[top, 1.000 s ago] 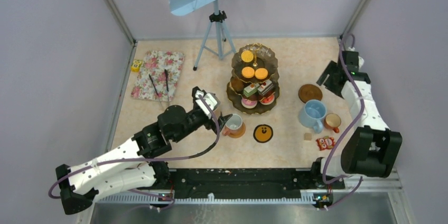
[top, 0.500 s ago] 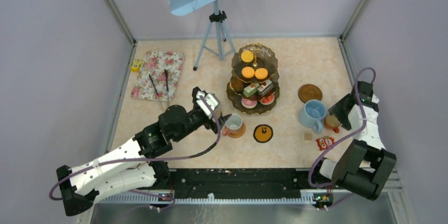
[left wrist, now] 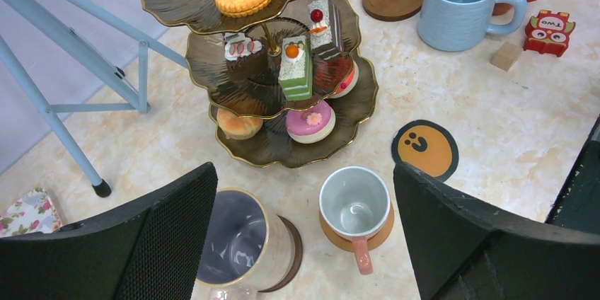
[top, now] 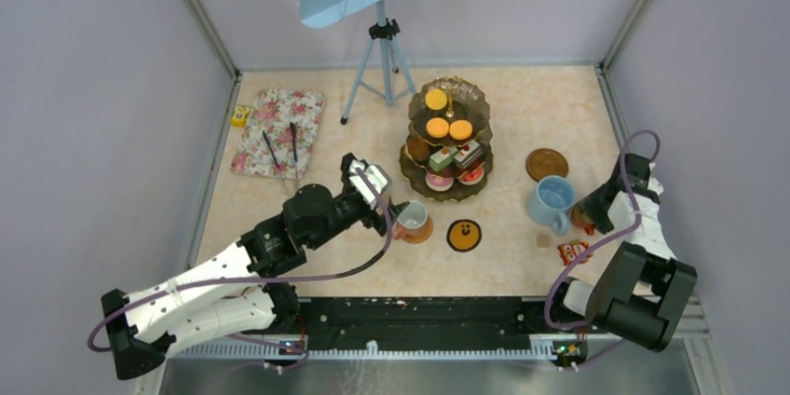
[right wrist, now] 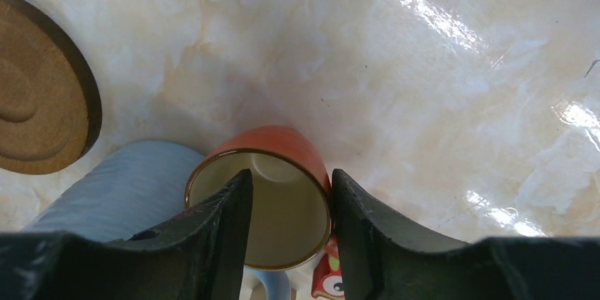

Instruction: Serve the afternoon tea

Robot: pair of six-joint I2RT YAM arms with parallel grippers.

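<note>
Toward the tabletop's far edge the three-tier stand (top: 447, 139) is standing loaded. Near the right edge the blue mug (top: 551, 197) is sitting just beside the small orange mug (right wrist: 283, 144). My right gripper (right wrist: 291, 176) is hanging open astride that mug's wall, and my left gripper (left wrist: 303, 172) is gaping wide, empty. Pinching the thin wall off-centre, I am risking tipping it into the blue mug.

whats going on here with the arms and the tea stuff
Afternoon tea is being laid out. The right gripper sits astride the wall of a small orange mug beside the light blue mug, not yet clamped. The left gripper hangs wide open near the lilac-white mug and a second small mug, both on coasters. The three-tier stand holds cakes.
</note>
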